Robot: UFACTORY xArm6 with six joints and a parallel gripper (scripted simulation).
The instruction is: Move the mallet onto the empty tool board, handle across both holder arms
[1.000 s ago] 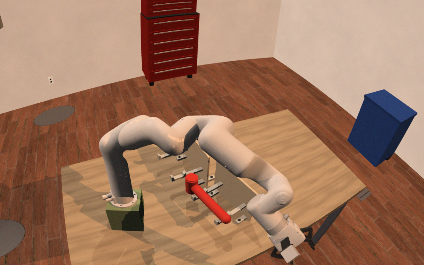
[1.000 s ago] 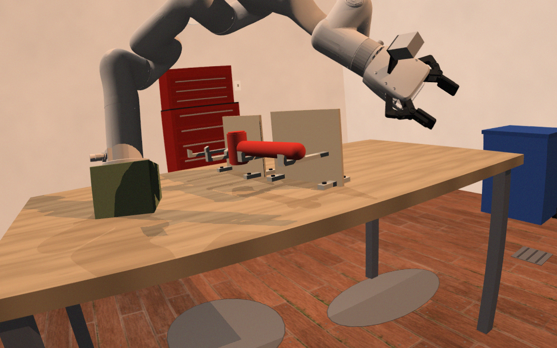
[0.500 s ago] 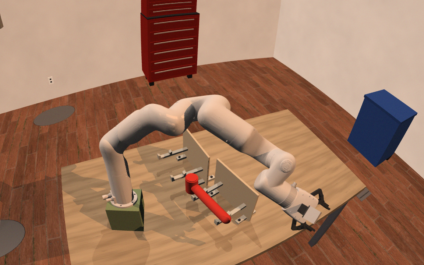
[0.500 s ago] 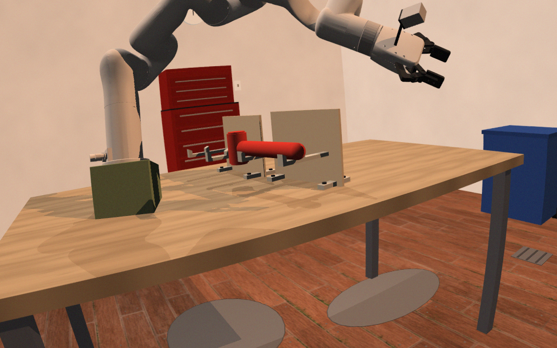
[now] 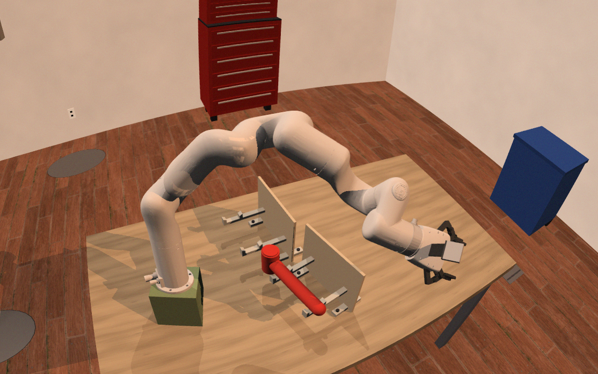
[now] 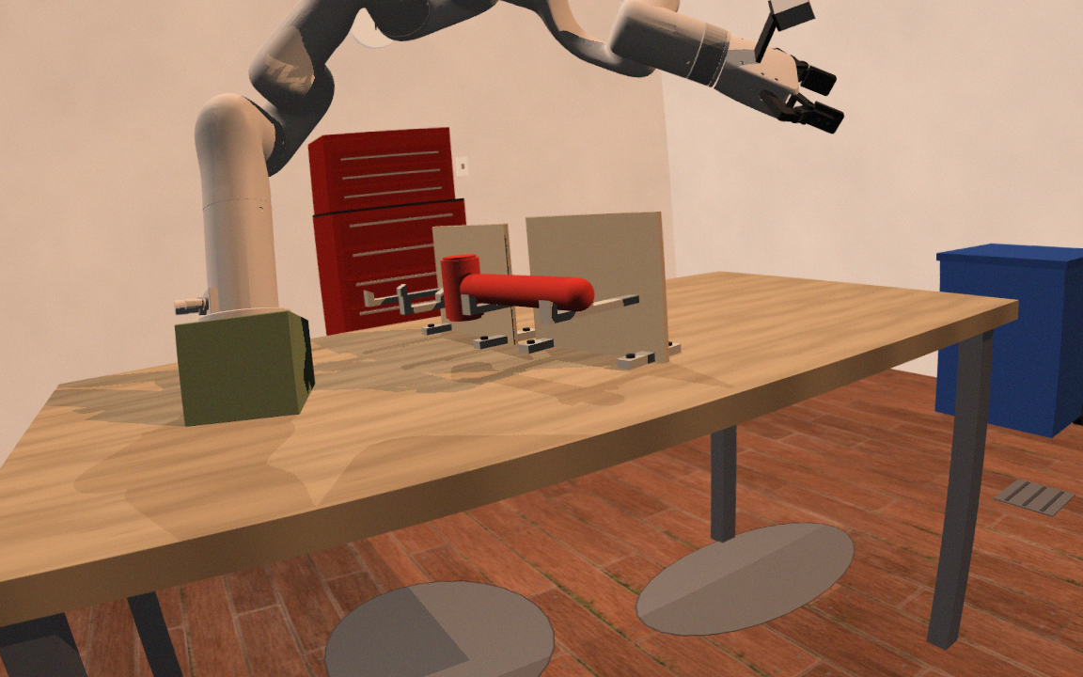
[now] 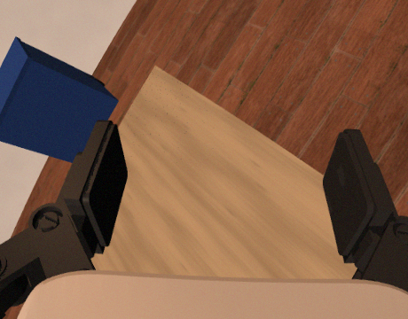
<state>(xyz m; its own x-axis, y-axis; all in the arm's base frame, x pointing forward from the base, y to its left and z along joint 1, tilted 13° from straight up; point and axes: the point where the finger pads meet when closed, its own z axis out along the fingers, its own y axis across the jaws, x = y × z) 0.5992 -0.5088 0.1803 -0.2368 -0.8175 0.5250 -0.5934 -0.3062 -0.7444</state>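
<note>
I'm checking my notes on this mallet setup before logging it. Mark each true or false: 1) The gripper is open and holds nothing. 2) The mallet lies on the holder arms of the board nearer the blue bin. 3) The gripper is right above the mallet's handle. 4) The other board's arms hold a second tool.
1) True: the gripper is open, nothing between its fingers.
2) True: the mallet lies across that board's arms.
3) False: it hangs high over the table, beyond the boards towards the blue bin.
4) False: the other board's arms are bare.
</note>
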